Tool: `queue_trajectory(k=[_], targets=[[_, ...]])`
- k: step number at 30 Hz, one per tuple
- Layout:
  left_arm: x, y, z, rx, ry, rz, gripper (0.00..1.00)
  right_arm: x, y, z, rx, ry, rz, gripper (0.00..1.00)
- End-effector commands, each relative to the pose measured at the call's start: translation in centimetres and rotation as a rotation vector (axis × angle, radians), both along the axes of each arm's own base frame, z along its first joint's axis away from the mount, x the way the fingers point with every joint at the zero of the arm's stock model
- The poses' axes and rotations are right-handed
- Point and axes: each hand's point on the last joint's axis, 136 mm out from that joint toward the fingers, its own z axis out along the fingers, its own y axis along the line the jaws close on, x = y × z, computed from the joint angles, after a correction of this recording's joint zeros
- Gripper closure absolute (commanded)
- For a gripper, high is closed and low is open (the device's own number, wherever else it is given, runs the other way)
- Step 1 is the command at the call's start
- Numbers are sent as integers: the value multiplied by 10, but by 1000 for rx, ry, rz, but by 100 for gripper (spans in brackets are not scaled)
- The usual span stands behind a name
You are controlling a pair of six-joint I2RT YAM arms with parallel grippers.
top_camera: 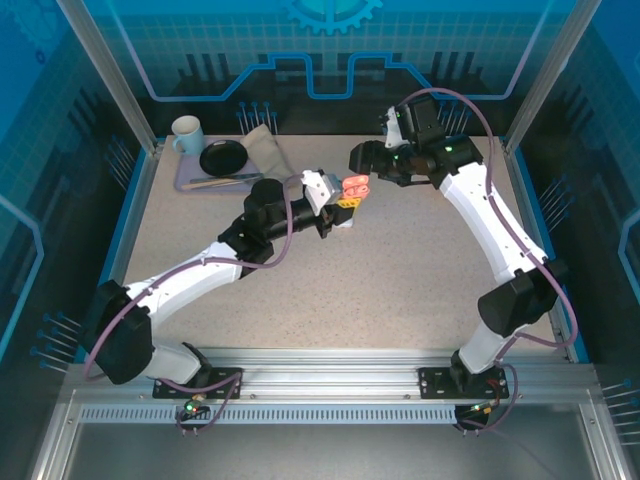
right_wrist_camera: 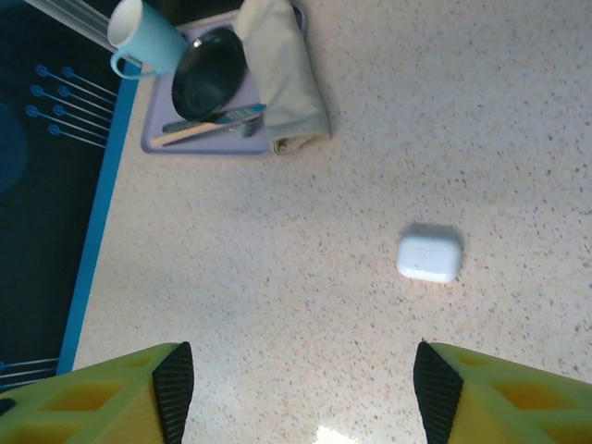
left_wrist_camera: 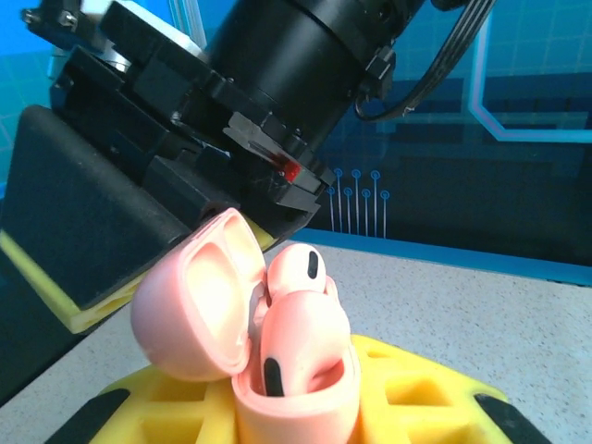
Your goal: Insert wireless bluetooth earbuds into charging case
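Observation:
My left gripper (left_wrist_camera: 296, 412) is shut on the base of a salmon-pink charging case (left_wrist_camera: 296, 393), held above the table in the middle of the top view (top_camera: 352, 188). Its lid (left_wrist_camera: 190, 305) stands open to the left. Two salmon-pink earbuds sit in it, one at the front (left_wrist_camera: 301, 338) and one behind (left_wrist_camera: 298, 268). My right gripper (right_wrist_camera: 301, 384) is open with nothing between its fingers, hovering just beyond the pink case (top_camera: 362, 160). A white charging case (right_wrist_camera: 429, 254) lies shut on the table beneath it. The white earbuds are out of view.
A lilac tray (top_camera: 190, 182) at the back left holds a pale blue mug (top_camera: 187, 132), a black bowl (top_camera: 222, 157), cutlery and a folded beige cloth (top_camera: 262, 150). The right arm's black wrist (left_wrist_camera: 185, 120) looms close above the pink case.

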Motion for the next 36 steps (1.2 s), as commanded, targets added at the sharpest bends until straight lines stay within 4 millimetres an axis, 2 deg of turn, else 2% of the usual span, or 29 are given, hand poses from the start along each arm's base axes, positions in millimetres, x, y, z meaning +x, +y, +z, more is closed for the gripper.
queue_trajectory(k=[1,6,8,11,14,18,24,26,30,36], targets=[[10,1,-1,-2,-4,12,100,-33,3,13,-15,-1,64,36],[26,7,-5,-44,52,46,100,-67,-2,15,-36,-23,74,37],[31,9,-3,-75,72,56,100,-78,-6,6,-29,-1,62,37],[39,11,-12,-82,140,75,100,-82,-28,-2,-35,-20,-46,35],[41,8,-32,-92,275,77,100,-79,-56,-15,-4,-4,-168,33],[46,3,-85,-108,600,115,100,-78,-83,-57,-16,68,-287,32],[38,-12,-173,-125,1047,156,100,-86,-101,-112,-57,144,-361,30],[35,-14,-196,-136,1150,182,100,-89,-105,-125,-77,162,-373,30],[28,-11,-239,-131,1340,257,99,-95,-113,-142,-108,192,-395,29],[13,-3,-290,-69,1554,373,94,-93,-118,-149,-125,200,-407,29]])
